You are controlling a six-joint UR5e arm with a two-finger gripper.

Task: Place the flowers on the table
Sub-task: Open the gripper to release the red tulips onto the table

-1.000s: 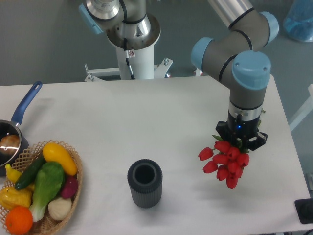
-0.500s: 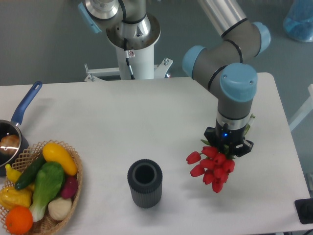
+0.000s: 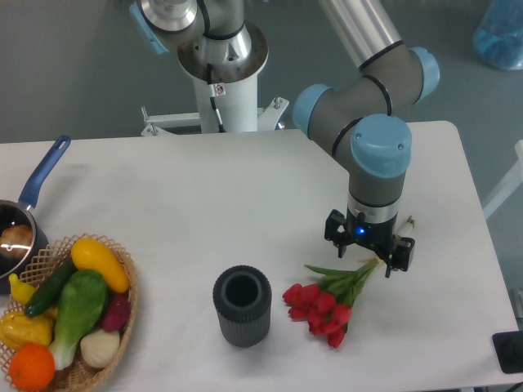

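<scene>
Dark ribbed vase just beside the flowers.

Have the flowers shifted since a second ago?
Yes. The flowers have moved left and down toward the dark vase; they now appear to lie on the table.

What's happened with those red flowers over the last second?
The gripper carried the flowers leftward and down; they now appear to lie flat on the table beside the dark vase, stems toward the gripper. Whether it has let go is unclear. The vase, vegetable basket and pan stayed put.
</scene>
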